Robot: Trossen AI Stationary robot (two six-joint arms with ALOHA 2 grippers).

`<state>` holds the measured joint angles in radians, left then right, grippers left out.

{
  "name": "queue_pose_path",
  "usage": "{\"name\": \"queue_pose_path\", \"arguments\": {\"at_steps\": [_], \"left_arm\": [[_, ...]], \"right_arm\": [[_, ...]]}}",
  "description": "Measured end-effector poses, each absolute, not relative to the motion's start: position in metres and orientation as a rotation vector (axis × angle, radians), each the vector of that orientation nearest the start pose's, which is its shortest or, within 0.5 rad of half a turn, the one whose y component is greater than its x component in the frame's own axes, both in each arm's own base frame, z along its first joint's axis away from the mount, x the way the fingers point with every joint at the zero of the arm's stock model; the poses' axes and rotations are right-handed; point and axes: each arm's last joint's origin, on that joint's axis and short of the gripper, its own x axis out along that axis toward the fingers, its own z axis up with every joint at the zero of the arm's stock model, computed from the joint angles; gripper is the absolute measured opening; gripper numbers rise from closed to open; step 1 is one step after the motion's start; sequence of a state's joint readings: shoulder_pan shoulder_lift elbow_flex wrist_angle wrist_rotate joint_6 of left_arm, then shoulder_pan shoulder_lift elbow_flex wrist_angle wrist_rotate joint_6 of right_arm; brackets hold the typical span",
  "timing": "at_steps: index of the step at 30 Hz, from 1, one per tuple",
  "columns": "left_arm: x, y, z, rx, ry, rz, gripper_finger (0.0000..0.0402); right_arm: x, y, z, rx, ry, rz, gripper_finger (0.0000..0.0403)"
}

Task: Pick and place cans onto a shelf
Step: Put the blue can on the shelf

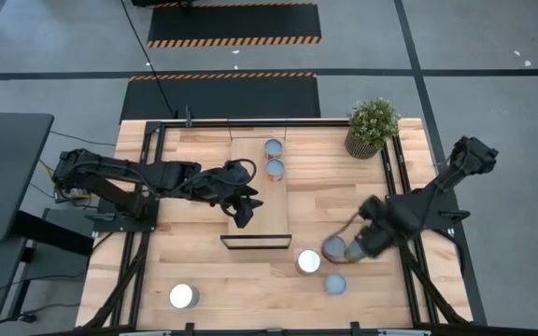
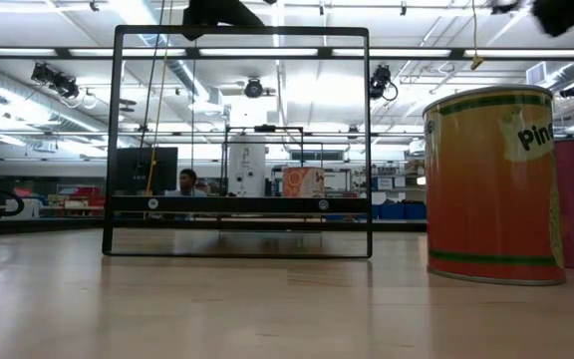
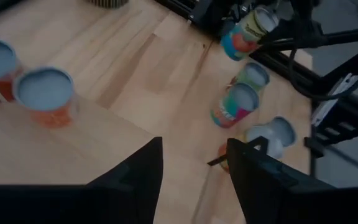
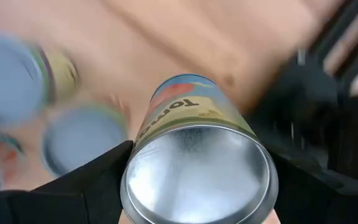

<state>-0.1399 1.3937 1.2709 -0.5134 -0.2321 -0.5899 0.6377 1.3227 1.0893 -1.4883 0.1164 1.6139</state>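
The shelf lies along the middle of the table, and two cans stand on its far end. My left gripper hovers open over the shelf's left edge with nothing between its fingers. My right gripper is at the near right, shut on a silver-topped can. Four more cans stand upright on the table beside it. One can stands alone at the near left. My right gripper pinches the can between its two fingers, one on each side of the wall just below the lid. The fingers come from above, pointing steeply down. The can hangs below them, slightly tilted and clear of the table.
A potted plant stands at the far right corner. The shelf's black wire frame rises at its near end. In the low view an orange can stands close on the right. Black rails run along both table sides.
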Motion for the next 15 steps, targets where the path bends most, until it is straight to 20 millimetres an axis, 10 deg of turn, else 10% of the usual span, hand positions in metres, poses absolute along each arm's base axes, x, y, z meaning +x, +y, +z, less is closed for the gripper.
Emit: {"name": "queue_pose_path", "arguments": {"at_steps": [7,15], "left_arm": [[0.293,-0.002,0.33,-0.423,0.599,0.528,0.0183],[0.287,0.056,0.329,-0.402,0.672,0.444,0.0183]], "right_arm": [[0.19,0.052,0.277,0.528,1.245,-0.762,0.0325],[0.218,-0.027,0.304,0.41,1.074,-0.648,0.0326]]}}
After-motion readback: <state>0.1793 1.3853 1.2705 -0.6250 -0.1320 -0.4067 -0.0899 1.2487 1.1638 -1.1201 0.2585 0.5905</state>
